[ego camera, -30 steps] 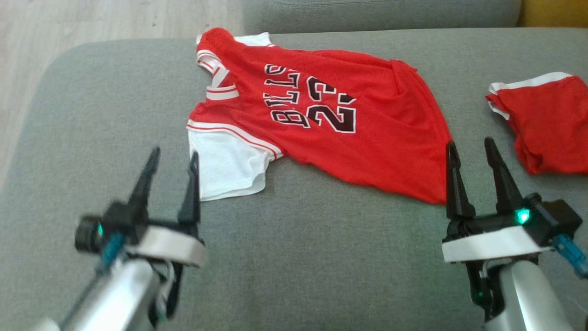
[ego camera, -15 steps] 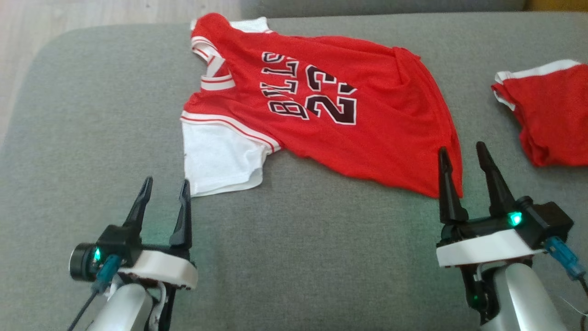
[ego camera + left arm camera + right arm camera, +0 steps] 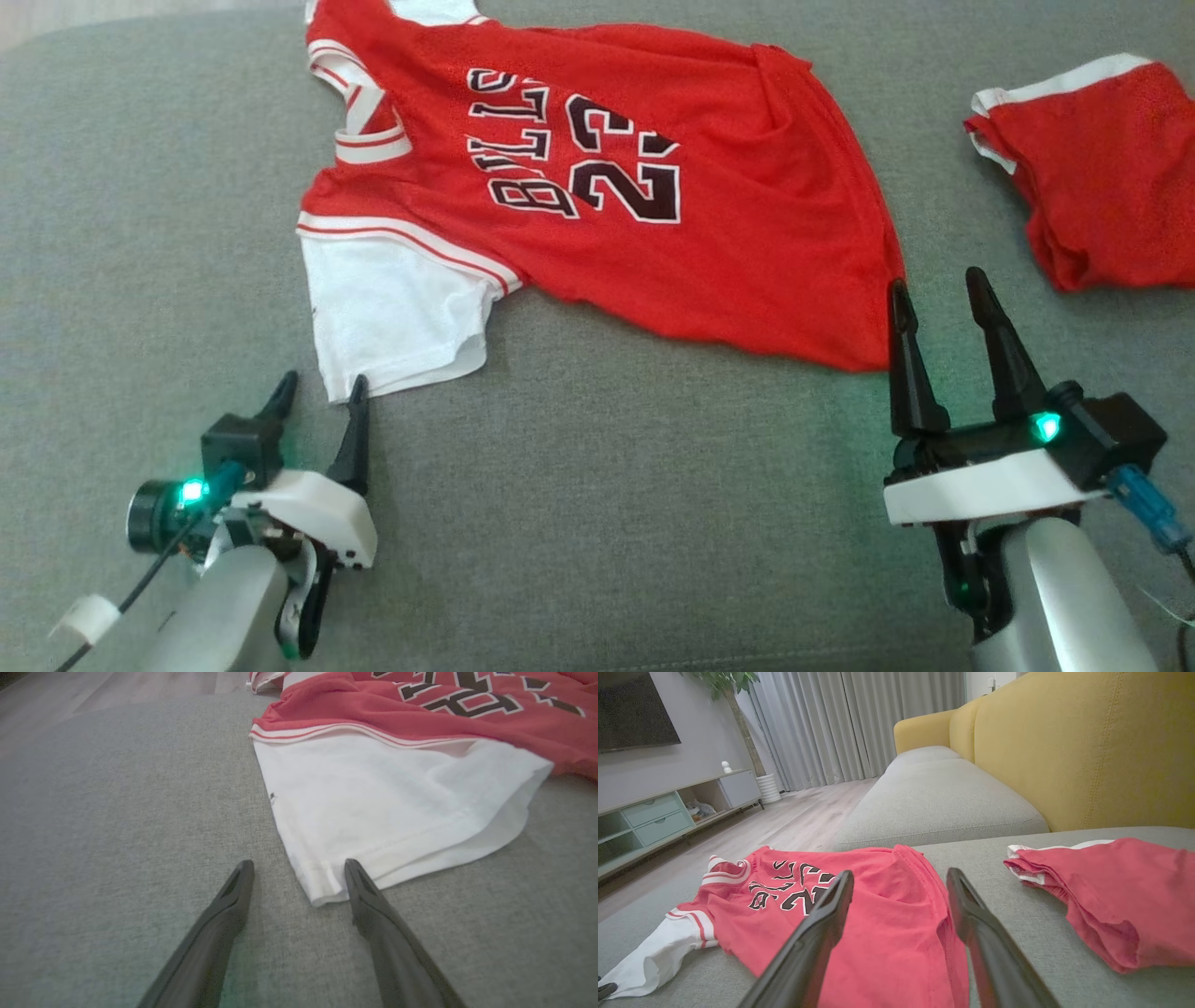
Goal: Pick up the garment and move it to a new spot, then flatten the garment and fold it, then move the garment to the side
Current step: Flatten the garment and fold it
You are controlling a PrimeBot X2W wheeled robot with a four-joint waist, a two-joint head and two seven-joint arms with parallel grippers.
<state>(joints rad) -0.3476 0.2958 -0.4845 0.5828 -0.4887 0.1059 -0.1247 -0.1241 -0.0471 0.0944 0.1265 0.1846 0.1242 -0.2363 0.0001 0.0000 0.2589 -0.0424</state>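
The red Bulls jersey (image 3: 597, 196) is lying face up and partly rumpled on the grey sofa cushion (image 3: 607, 523), its near hem slanting and a fold running down its right side. The left gripper (image 3: 323, 381) is sitting low on the cushion with its fingers spread apart, straddling the near corner of the white sleeve (image 3: 392, 308). The right gripper (image 3: 936, 280) is hanging just at the jersey's near hem corner, fingers likewise apart and holding nothing.

Both arms seem to be lining up on the two near corners, probably for the pick-up, though it could be the flattening pull; the pictures are not settling which. The next move is calling for each gripper to close on one thin layer of mesh without pinching the cushion fabric, then lift evenly.

A second red garment (image 3: 1102, 177) is lying well apart on the right. The cushion's weave looks coarse and grippy. Beyond it, a yellow sofa back (image 3: 1087, 746), grey curtains (image 3: 859, 723), a pale wood floor (image 3: 798, 821) and a low cabinet (image 3: 658, 812) are showing.
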